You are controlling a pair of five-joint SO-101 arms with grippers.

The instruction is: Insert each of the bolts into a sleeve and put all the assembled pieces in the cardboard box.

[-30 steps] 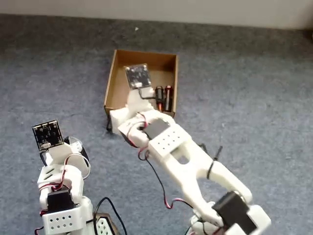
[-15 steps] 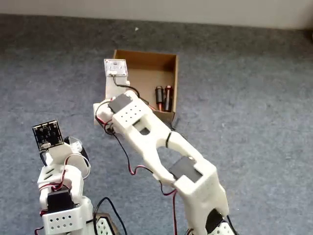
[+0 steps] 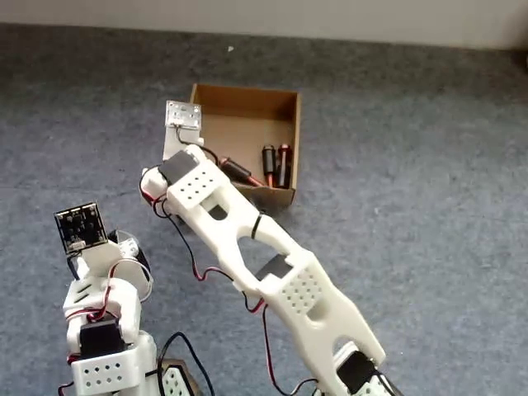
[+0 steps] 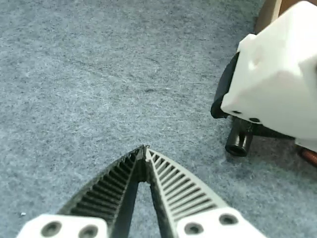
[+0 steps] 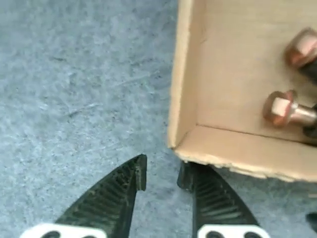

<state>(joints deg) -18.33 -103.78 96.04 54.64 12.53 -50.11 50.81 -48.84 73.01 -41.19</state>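
Since a second ago: the right arm [image 3: 198,188] has swung leftward off the cardboard box [image 3: 247,89], and its wrist is now outside the box's left wall. An assembled piece [image 3: 235,171] that it covered now shows on the box floor. The left arm [image 3: 103,330] has not shifted.

Near left: the left tool [image 4: 145,152] is clenched, ribbed tips meeting, nothing between them, low over the tabletop [image 3: 429,214]. Ahead of it and apart, a black sleeve [image 4: 240,141] lies on the surface with its open end toward the tool, partly under the right arm's white housing.

Next over: the right tool [image 5: 161,176] is released, a narrow gap between the tips, empty, just outside the box's near left corner. Whether one finger touches the cardboard, cannot tell.

Box: three pieces inside, all apart from the right tool. One lies slanted mid-floor. A pair of pieces [image 3: 276,165] lies side by side by the right wall. Copper bolt heads [image 5: 277,109] show.

Surface: grey, carpet-like. A pale wall [image 3: 330,12] runs along the far edge.
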